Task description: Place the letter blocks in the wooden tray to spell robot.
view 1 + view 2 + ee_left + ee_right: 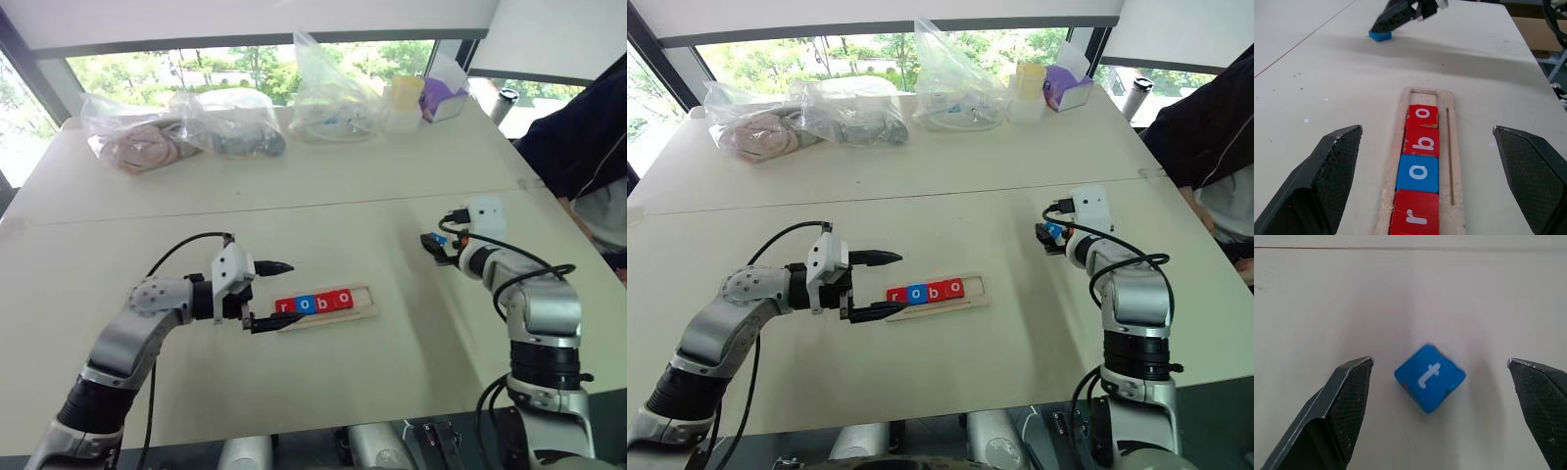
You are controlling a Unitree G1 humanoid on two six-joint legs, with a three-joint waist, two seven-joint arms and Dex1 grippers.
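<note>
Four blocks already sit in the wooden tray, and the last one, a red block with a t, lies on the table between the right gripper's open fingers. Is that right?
Not quite: the t block is blue, not red, as the right wrist view shows. The rest stands: four blocks sit in the wooden tray, and the right gripper is open around the block on the table.

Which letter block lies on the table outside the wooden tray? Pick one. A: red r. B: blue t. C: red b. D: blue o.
B: the blue t block lies loose on the table between the open right gripper fingers, while the wooden tray holds r, o, b, o.
</note>
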